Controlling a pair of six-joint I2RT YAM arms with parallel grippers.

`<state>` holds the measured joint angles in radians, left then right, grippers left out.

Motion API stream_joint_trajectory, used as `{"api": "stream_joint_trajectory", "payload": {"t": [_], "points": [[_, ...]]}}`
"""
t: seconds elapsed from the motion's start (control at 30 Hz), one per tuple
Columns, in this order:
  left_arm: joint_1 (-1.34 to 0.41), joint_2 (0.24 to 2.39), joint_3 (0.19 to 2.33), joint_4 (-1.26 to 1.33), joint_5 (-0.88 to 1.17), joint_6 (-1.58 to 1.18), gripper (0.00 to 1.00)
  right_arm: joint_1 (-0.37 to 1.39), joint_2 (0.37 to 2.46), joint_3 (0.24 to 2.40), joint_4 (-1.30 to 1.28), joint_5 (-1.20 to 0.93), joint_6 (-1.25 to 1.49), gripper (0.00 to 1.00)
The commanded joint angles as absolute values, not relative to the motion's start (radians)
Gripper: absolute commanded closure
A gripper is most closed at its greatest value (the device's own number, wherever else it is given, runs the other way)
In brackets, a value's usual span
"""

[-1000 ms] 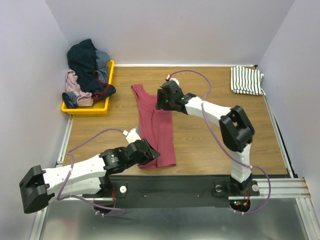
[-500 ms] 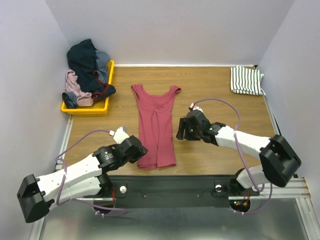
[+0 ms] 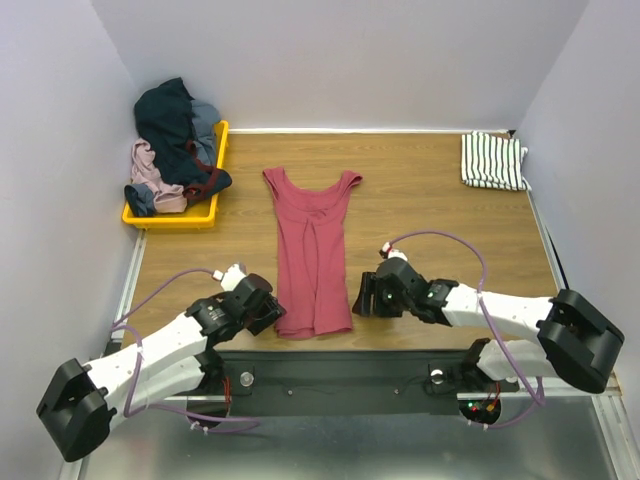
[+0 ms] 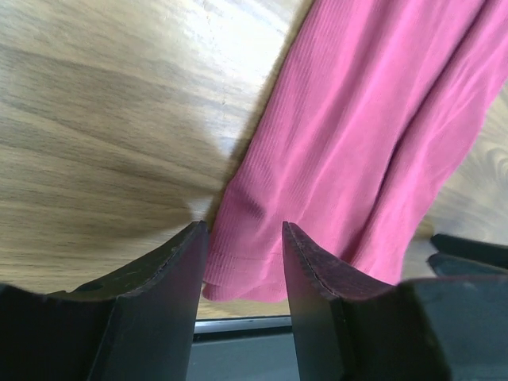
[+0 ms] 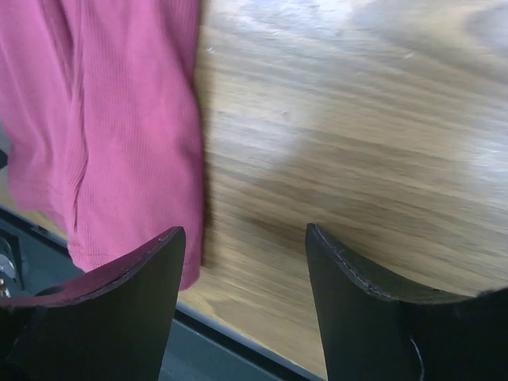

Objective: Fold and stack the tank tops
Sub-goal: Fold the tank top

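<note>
Lying flat in the middle of the wooden table [image 3: 450,230], the dark red tank top [image 3: 312,250] has its straps toward the far side and its hem at the near edge. The left gripper [image 4: 244,228] sits low at the hem's near-left corner, its fingers spread with that corner of cloth between them. The right gripper [image 5: 244,230] is at the near-right corner, fingers wide apart over bare wood, with the cloth's edge just beside one finger. The striped tank top [image 3: 492,160] rests folded at the far right, well apart. A yellow tray [image 3: 170,222] heaped with clothes [image 3: 175,125] stands at the far left.
</note>
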<state>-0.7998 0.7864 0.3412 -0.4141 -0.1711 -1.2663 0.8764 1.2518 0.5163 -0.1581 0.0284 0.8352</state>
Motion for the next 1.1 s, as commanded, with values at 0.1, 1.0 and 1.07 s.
{"api": "stream_joint_trajectory", "payload": {"t": [0.1,1.0,1.07], "points": [[-0.788,0.81,0.322,-0.423,-0.095,-1.212,0.46,0.957,1.264,0.453,-0.048,0.018,0.949,0.32],[-0.79,0.934,0.328,-0.437,0.06,-1.152,0.85,1.068,1.359,0.403,-0.044,-0.021,1.091,0.61],[-0.79,0.933,0.33,-0.44,0.067,-1.143,0.96,1.069,1.356,0.419,-0.051,-0.02,1.086,0.77]]}}
